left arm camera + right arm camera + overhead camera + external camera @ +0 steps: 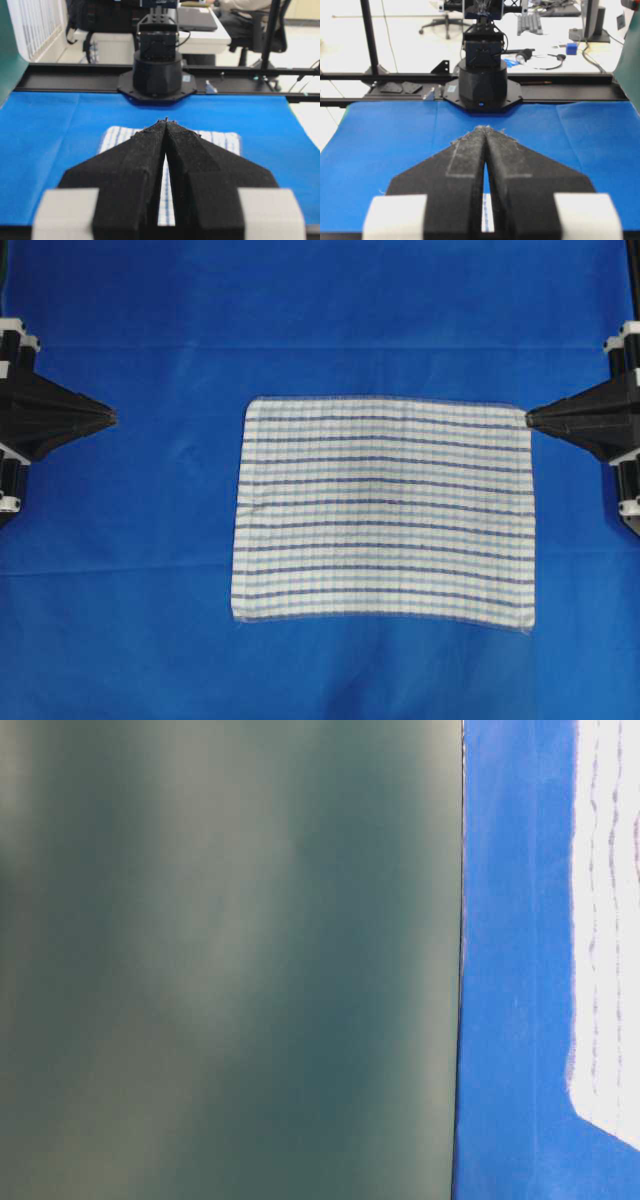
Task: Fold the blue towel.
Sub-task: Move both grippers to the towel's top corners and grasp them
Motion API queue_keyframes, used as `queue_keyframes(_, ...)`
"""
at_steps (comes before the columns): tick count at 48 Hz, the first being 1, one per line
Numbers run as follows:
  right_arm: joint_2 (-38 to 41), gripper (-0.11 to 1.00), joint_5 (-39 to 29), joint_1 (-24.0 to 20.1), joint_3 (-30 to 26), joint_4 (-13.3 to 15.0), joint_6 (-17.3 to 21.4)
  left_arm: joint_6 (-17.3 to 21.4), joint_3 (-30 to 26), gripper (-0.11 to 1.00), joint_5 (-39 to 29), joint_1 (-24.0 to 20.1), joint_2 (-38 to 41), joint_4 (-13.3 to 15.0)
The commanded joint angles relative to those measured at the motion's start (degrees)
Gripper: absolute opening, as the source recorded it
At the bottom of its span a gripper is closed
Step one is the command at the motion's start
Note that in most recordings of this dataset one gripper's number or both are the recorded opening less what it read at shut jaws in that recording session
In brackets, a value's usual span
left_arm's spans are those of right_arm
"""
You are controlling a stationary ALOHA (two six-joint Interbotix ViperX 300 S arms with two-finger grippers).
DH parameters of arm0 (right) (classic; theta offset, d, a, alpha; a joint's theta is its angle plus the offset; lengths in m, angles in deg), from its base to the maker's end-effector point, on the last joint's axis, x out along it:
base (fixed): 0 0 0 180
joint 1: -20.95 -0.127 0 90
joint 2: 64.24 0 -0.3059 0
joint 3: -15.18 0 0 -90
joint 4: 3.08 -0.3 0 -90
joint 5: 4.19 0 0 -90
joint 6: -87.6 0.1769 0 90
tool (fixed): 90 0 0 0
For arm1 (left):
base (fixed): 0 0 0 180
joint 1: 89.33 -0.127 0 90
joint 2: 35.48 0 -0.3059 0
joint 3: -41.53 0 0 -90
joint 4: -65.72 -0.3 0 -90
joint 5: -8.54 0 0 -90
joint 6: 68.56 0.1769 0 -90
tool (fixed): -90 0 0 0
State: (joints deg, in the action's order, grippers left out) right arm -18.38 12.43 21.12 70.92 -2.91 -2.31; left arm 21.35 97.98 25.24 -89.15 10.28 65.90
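The blue towel (385,508), white with thin dark-blue stripes, lies flat and unfolded in the middle of the blue table covering (150,570). It also shows in the table-level view (605,920) and in the left wrist view (220,139). My left gripper (113,418) is shut and empty, well left of the towel. My right gripper (528,418) is shut, its tip high above the table, clear of the towel. In the wrist views both sets of jaws meet at the tips (166,121) (484,128).
A dark green panel (230,960) fills most of the table-level view. The opposite arm's base (157,70) stands at the far edge of the covering; the other base (482,82) shows likewise. Desks and chairs are beyond the table.
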Motion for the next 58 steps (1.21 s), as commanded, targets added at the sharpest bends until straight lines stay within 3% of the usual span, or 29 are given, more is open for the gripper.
queue_keyframes(1, 0.8, 0.02, -0.2, -0.1, -1.0, -0.4, 0.2, -0.3, -1.3, 0.01, 0.2, -1.2, 1.8, 1.2)
queue_keyframes(16, -0.9, 0.02, -17.5, 4.0, -4.3, -0.4, 2.9, -0.4, -3.2, 0.01, 2.3, -5.2, 12.4, 1.2)
queue_keyframes(30, 1.0, 0.02, -29.8, 14.5, -3.3, -0.4, 5.3, -0.5, -7.9, 0.02, 0.4, -11.2, 26.5, 1.2)
queue_keyframes(34, 2.3, 0.02, -32.2, 17.1, -2.9, -0.4, 5.8, -0.5, -9.2, 0.17, -1.2, -12.7, 30.1, 1.2)
queue_keyframes(38, 4.0, 0.04, -33.8, 19.3, -2.0, -0.4, 6.0, -0.5, -9.6, 0.4, -1.3, -14.0, 33.6, 1.2)
queue_keyframes(40, 5.4, 0.11, -34.3, 20.5, -1.4, -0.3, 6.0, -0.5, -9.8, 0.53, -1.3, -14.4, 35.2, 1.2)
queue_keyframes(45, 9.4, 0.42, -34.2, 22.3, 0.3, -0.2, 6.0, -0.5, -10.3, 0.79, -1.0, -14.9, 39.3, 1.2)
queue_keyframes(49, 13.4, 0.55, -33.3, 23.2, 1.1, -0.2, 6.0, -0.5, -11.1, 0.83, 0.0, -14.9, 43.1, 1.3)
queue_keyframes(58, 23.7, 0.51, -29.8, 24.8, 1.5, -0.1, 6.0, -0.5, -13.0, 0.8, 2.5, -14.9, 50.7, 1.1)
